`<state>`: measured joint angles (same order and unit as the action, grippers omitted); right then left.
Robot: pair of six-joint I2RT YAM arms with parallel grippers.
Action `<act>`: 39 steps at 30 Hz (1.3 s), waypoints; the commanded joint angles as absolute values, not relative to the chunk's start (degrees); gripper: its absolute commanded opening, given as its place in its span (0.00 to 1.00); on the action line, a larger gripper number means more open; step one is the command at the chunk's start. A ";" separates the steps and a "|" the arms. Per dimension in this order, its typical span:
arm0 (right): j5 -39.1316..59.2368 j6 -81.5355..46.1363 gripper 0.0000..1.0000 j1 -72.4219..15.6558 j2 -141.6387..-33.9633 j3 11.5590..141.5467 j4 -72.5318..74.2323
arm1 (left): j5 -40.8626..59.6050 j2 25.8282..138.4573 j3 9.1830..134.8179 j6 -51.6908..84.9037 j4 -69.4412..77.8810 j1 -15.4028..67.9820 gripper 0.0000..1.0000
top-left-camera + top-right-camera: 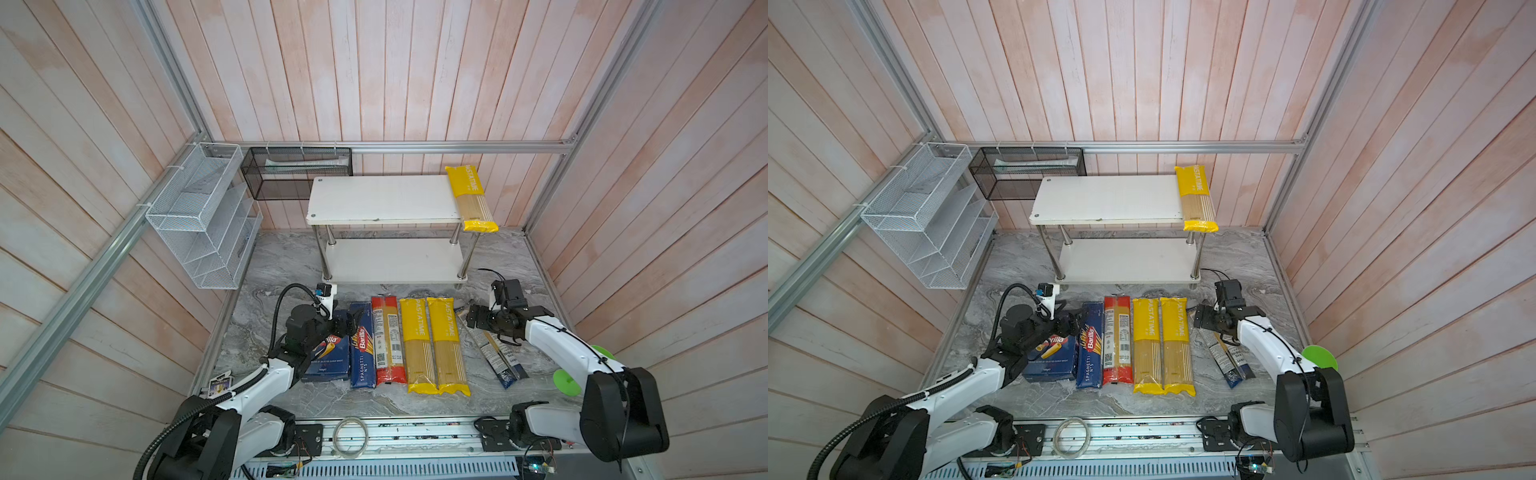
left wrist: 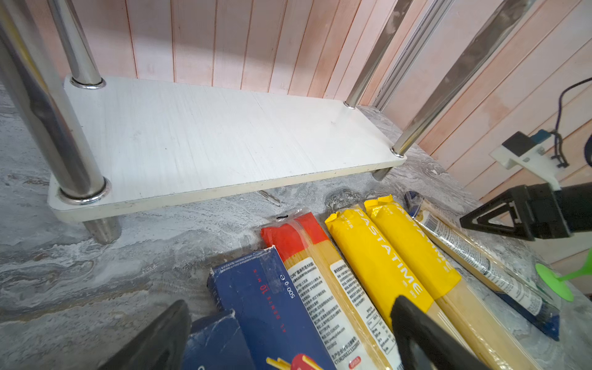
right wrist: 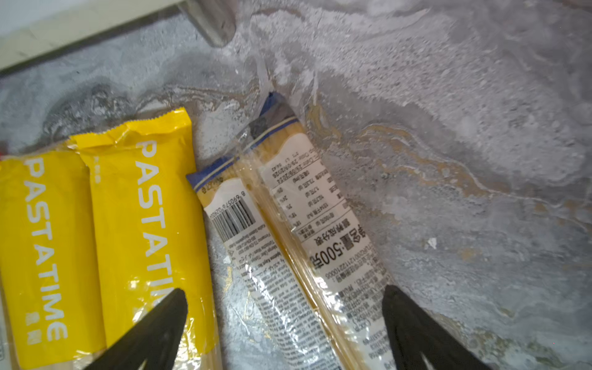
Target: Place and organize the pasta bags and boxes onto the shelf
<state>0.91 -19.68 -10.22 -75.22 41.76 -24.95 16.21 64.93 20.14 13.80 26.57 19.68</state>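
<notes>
The white two-tier shelf (image 1: 382, 199) stands at the back, with one yellow bag (image 1: 471, 197) lying across the right end of its top tier. In front lie a wide blue box (image 1: 328, 361), a narrow blue spaghetti box (image 1: 362, 349), a red-ended bag (image 1: 388, 338), two yellow bags (image 1: 432, 345) and a slanted blue-and-clear bag (image 1: 492, 353). My left gripper (image 2: 288, 333) hangs open over the two blue boxes. My right gripper (image 3: 285, 320) is open above the blue-and-clear bag (image 3: 298, 224), one finger over a yellow bag (image 3: 144, 224).
A white wire-mesh organiser (image 1: 203, 216) hangs on the left wall, and a black mesh basket (image 1: 295, 172) sits behind the shelf's left end. A green plastic piece (image 1: 567, 380) lies by the right arm. A cable coil (image 1: 351, 436) rests on the front rail.
</notes>
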 commanded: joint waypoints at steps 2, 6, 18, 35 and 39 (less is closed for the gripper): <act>-3.84 -17.14 0.95 -11.70 -79.49 44.74 -26.14 | 16.44 65.30 20.92 13.97 27.30 19.95 1.00; -6.71 -15.33 0.95 -12.37 -83.75 46.68 -25.30 | 16.35 65.35 21.00 13.93 27.17 19.93 1.00; -9.45 -16.90 0.96 -10.00 -91.39 47.33 -19.13 | 15.99 65.19 20.93 13.72 27.07 19.95 1.00; 4.84 -18.35 0.97 1.91 -84.35 42.61 -16.28 | 15.74 65.08 20.92 13.55 26.98 20.00 1.00; -0.57 -20.05 0.98 1.23 -83.07 39.69 -18.57 | 15.84 65.51 20.92 13.79 27.33 19.95 1.00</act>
